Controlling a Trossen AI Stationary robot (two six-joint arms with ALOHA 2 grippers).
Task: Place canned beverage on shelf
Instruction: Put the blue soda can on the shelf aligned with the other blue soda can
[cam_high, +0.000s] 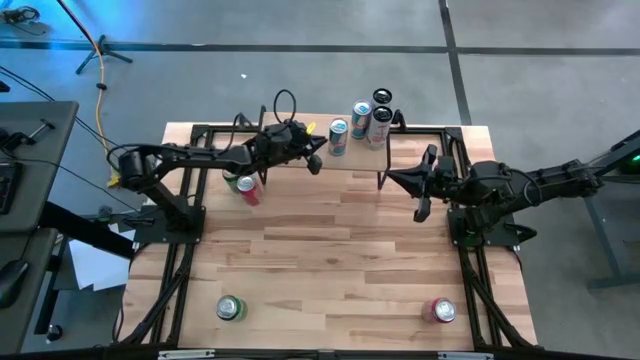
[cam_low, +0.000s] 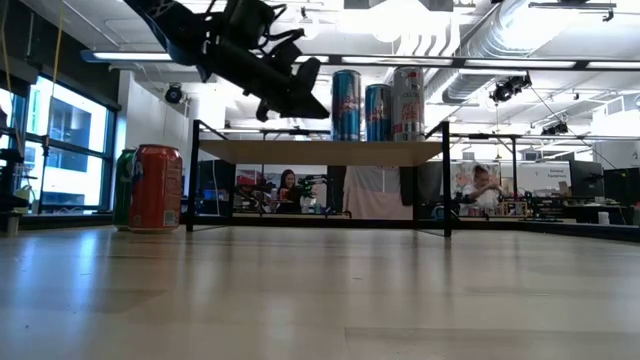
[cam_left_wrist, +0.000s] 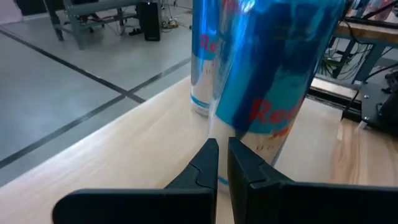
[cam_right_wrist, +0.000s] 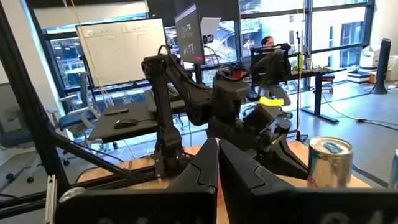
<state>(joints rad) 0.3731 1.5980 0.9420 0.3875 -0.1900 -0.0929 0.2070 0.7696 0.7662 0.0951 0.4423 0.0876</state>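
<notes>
The shelf stands at the table's far side on thin black legs, and it also shows in the high view. Four tall cans stand upright on it: a blue one, a second blue one and two silver ones. My left gripper is shut and hovers above the shelf just left of the nearest blue can, with a small gap between them in the low view. My right gripper is shut and empty, right of the shelf.
A red can and a green can stand on the table under my left arm. Another green can and a pink can stand near the table's front edge. Bare tabletop lies in the middle.
</notes>
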